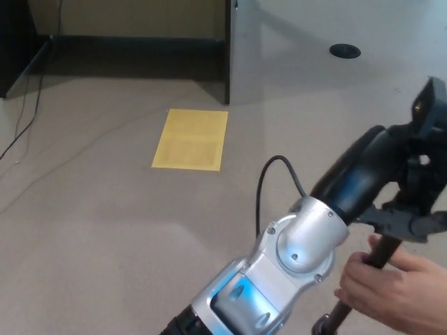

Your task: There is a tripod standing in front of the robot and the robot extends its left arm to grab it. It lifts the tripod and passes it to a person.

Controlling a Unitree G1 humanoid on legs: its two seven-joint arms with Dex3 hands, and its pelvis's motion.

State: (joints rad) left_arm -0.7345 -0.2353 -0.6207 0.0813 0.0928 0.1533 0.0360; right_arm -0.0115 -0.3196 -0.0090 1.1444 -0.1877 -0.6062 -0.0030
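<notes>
A black tripod [412,209] with a phone clamp on top is at the far right of the head view, partly cut off by the frame edge. My left hand [363,171] is shut on it just under the head, with the silver forearm reaching in from the bottom. A person's hand [380,286] grips the tripod's pole lower down at the bottom right. My right hand does not show.
A yellow sheet [191,138] lies on the beige floor ahead. A grey partition wall [293,35] stands at the back, with a black round floor plate [345,50] beside it. Cables [28,112] trail along the floor at the left.
</notes>
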